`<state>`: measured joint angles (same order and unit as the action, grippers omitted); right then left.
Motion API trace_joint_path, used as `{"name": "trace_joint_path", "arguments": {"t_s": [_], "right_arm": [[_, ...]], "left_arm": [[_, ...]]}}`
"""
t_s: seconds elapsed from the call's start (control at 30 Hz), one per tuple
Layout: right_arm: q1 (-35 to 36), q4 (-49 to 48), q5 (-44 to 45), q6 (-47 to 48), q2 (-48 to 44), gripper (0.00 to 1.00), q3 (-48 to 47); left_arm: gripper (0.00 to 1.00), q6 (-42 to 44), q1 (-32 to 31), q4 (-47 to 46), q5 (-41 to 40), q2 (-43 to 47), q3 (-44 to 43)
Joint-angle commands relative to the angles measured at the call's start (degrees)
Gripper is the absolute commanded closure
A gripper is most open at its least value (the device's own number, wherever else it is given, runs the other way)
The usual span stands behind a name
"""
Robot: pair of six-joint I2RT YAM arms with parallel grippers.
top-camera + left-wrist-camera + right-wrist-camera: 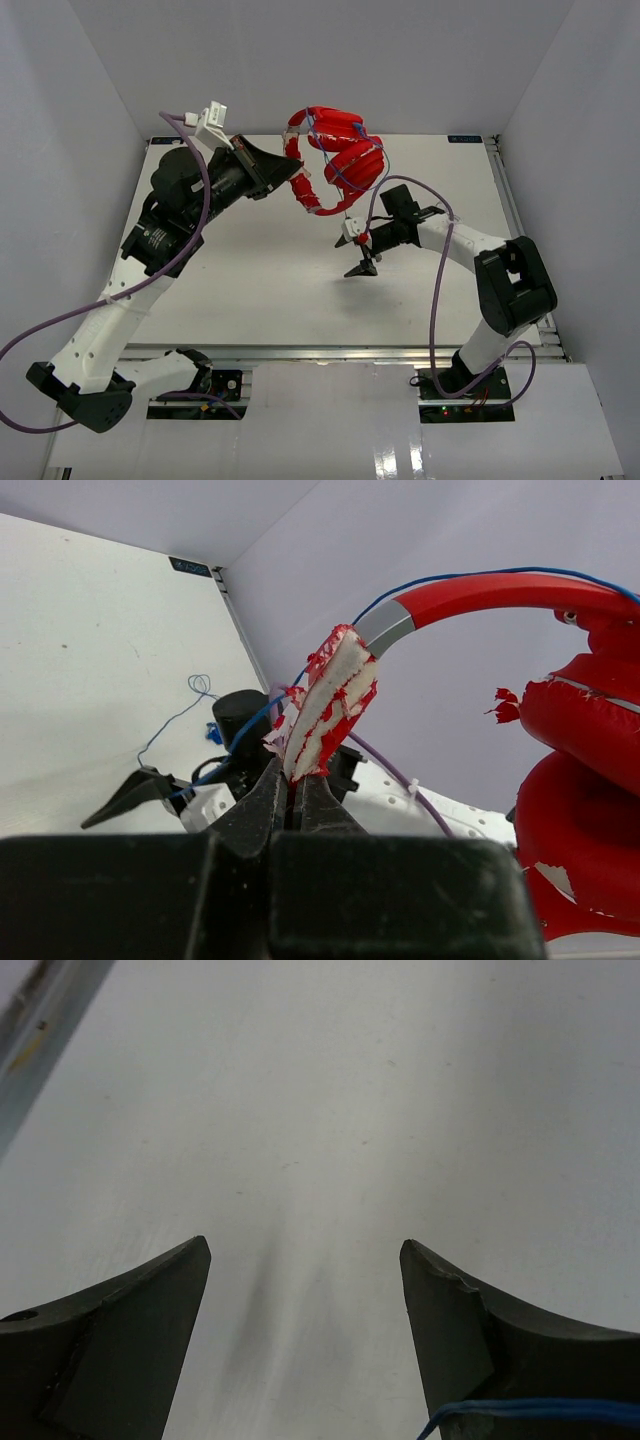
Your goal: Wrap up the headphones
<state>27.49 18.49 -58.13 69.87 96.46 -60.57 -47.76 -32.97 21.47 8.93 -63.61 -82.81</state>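
Observation:
The red headphones [340,150] hang in the air above the back of the table. My left gripper [296,172] is shut on the middle of the torn red-and-white headband, jaws pressed flat on it [296,778]. The earcups [580,750] hang to the right in the left wrist view. The thin blue cable [352,185] loops round the earcups and runs down to my right gripper [363,266]. That gripper is open just above the table, with nothing between its fingers [305,1250]. A bit of the cable [520,1410] lies across the base of its right finger.
The white table [250,290] sits inside a white-walled enclosure, with a metal rail [500,200] along its right edge. Thick purple robot cables [205,190] arch over both arms. The right arm [240,730] shows below the headphones in the left wrist view.

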Motion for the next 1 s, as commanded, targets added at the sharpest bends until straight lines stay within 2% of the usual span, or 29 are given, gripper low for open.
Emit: {"name": "trace_joint_path", "arguments": {"t_s": [0.0,0.1,0.23,0.5,0.97], "right_arm": [[-0.25,14.24,-2.54,3.81,-7.01,0.18,1.12],[-0.65,10.95,-0.18,0.71,-12.53,0.18,4.28],[-0.77,11.22,1.79,0.01,-13.31,0.17,4.15],[-1.37,9.06,0.93,-3.06,-7.39,0.26,4.4],[-3.16,8.67,-5.08,-4.16,2.73,0.27,-3.14]], "left_arm": [[1.0,-0.72,0.01,-3.74,-1.57,2.4,0.69],[1.0,-0.09,0.01,-3.88,-1.89,2.44,0.82],[1.0,0.04,0.01,-3.9,-1.9,2.35,0.72],[1.0,0.76,0.01,-3.79,-2.65,4.06,-0.1],[1.0,1.01,0.01,-2.22,-2.45,7.45,0.63]]}}
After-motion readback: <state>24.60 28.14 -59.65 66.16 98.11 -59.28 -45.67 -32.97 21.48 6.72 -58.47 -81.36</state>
